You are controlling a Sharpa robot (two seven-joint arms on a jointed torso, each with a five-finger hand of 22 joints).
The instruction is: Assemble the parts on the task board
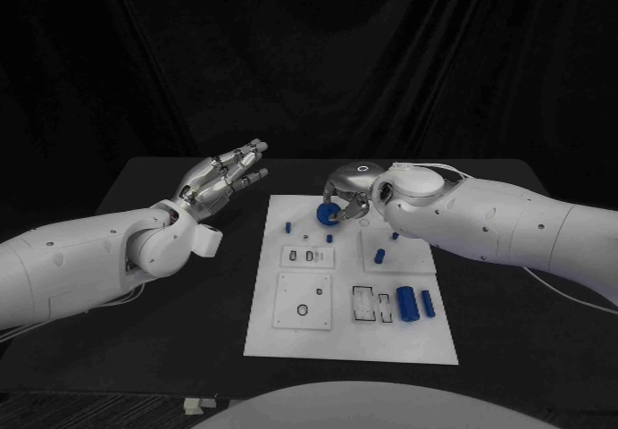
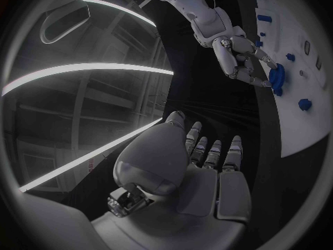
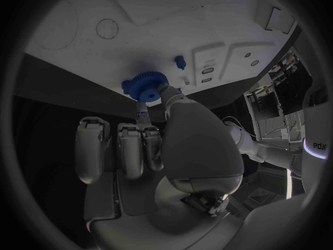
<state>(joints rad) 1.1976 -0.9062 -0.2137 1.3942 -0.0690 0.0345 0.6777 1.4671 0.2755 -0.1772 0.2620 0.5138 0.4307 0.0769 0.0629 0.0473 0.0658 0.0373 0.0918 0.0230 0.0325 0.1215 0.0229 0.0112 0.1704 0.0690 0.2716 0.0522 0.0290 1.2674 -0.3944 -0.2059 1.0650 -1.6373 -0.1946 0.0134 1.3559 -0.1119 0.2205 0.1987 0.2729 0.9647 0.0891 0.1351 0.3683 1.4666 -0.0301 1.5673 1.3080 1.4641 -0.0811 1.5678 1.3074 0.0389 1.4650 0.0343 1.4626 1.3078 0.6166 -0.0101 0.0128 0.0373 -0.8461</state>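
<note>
The white task board [image 1: 354, 335] lies in the middle of the black table. My right hand [image 1: 347, 189] hangs over the board's far edge and pinches a blue gear [image 1: 329, 213] between thumb and a finger; the gear [image 3: 144, 85] and the gear [image 2: 278, 79] show toothed rims. Small blue pegs [image 1: 331, 238] stand on the board below it. Blue cylinders [image 1: 407, 304] lie near the board's right side. My left hand [image 1: 221, 179] hovers left of the board, fingers stretched flat and apart, holding nothing; its palm [image 2: 201, 172] is bare.
The board [image 3: 180, 22] carries raised square plates with slots and a ring outline [image 1: 302, 310]. Black table [image 1: 193, 304] lies on both sides of the board. A cable [image 1: 567, 290] trails on the table at the right.
</note>
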